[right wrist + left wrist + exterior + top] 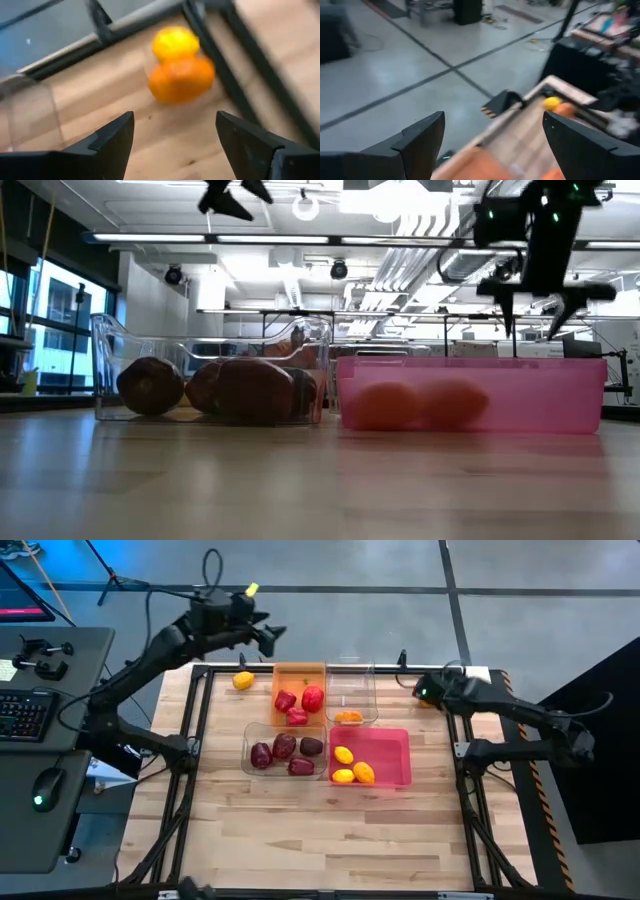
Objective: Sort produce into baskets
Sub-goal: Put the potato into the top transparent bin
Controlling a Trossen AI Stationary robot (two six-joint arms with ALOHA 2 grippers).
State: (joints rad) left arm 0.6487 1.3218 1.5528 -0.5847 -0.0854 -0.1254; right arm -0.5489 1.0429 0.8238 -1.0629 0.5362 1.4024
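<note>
My right gripper (418, 690) is open and empty at the table's far right, fingers pointing down in the low view (535, 315). In its wrist view (175, 145) a yellow piece (175, 42) and an orange piece (181, 77) lie touching on the table beyond the fingers. My left gripper (272, 635) is open and empty, raised over the far edge (492, 145). The orange bin (298, 672) holds pink-red pieces. One clear bin (250, 745) holds maroon pieces, the other (352, 680) an orange piece. The pink bin (395, 755) holds yellow and orange pieces.
A yellow-orange piece (243, 680) lies on the table at the far left, beside the orange bin. Dark frame rails (200, 720) run along the table's edges. Bare wood (320, 840) lies between the bins and the near edge. A desk with a keyboard (25, 710) stands left of the table.
</note>
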